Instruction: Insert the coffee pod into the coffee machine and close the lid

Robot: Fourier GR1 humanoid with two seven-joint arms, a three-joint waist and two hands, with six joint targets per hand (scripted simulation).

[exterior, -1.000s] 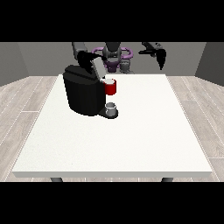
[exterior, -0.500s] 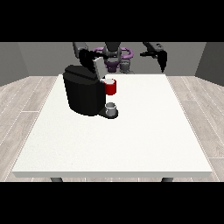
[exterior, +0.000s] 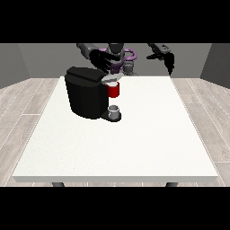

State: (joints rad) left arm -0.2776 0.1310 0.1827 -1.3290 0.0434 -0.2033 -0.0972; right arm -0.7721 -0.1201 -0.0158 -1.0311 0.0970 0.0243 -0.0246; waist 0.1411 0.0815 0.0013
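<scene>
Hand at view's left (exterior: 101, 59) fingers spread above coffee machine (exterior: 86, 92), hand at view's right (exterior: 164, 56) fingers relaxed

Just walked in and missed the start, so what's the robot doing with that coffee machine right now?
A humanoid robot stands behind a white table with a black coffee machine on it. The robot hand at the view's left is right above the machine's top, at its lid. The robot hand at the view's right hangs in the air away from the machine, holding nothing. A red thing at the machine sits at its front, and a grey thing rests on the base below.
</scene>
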